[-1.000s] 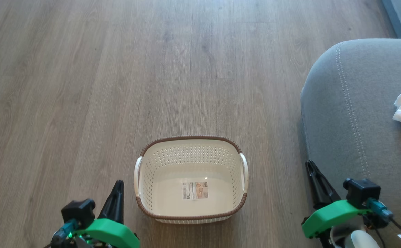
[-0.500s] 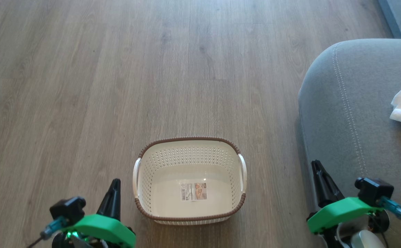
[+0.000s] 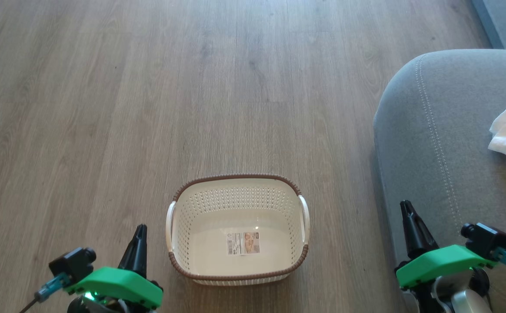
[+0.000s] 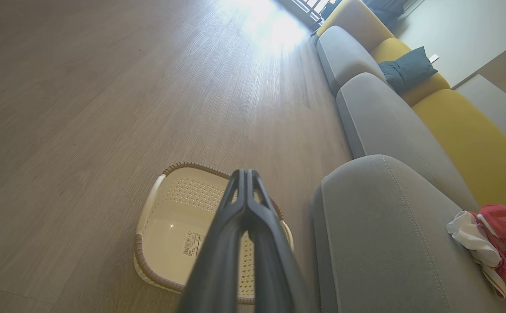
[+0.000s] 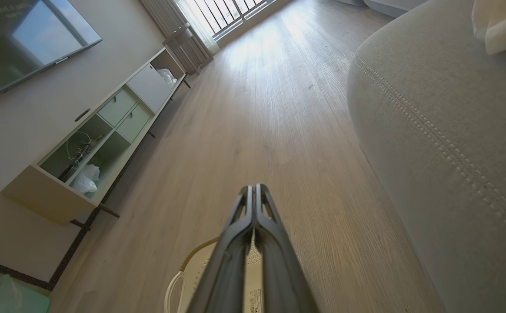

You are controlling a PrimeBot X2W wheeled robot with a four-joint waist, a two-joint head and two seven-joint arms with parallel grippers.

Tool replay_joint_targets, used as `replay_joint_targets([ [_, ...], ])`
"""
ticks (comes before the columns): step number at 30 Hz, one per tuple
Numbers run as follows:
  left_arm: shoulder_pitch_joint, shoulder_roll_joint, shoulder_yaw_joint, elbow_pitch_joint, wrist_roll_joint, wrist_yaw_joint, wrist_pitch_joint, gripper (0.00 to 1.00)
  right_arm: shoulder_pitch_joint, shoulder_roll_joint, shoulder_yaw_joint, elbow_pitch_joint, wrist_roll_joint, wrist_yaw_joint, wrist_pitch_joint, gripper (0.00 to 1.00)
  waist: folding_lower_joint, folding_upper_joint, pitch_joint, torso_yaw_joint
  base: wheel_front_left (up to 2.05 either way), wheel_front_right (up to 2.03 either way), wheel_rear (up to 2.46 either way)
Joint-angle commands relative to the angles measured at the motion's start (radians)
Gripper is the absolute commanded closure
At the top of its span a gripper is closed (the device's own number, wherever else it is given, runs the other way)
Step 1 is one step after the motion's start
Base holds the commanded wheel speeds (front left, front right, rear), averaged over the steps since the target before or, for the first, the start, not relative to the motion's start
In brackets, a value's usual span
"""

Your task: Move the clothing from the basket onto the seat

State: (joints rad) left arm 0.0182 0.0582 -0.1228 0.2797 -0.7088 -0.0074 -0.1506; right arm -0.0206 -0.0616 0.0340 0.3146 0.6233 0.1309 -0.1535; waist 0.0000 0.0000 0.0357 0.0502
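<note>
Head view: L claw, R claw closed, fwd-pointing, flanking basket.

Daylight pours in through the window far ahead of the right end effector, bleaching the floor there to white glare, and the same washed-out patch lies well beyond the left end effector. Each end effector is blurred close to the lens, and the wide wrist lenses bend straight lines near the edges. The head view is evenly lit and sharp, with a small glint inside the basket between the two end effectors
</note>
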Motion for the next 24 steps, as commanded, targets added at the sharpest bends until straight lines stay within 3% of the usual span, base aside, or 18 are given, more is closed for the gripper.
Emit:
replay_joint_targets([
  [1,-0.052,0.008,0.028,-0.030,-0.028,-0.012,0.005,1.00,-0.048,-0.010,-0.004,-0.039,0.033,0.000,0.008,1.00,0.0000,0.0000,-0.001,-0.001,0.00,0.00,0.00],
  [24,-0.071,0.010,0.075,-0.032,-0.269,-0.042,0.068,1.00,-0.058,-0.011,-0.033,-0.048,0.296,0.000,0.070,1.00,0.0000,0.0000,-0.009,-0.014,0.00,0.00,0.00],
])
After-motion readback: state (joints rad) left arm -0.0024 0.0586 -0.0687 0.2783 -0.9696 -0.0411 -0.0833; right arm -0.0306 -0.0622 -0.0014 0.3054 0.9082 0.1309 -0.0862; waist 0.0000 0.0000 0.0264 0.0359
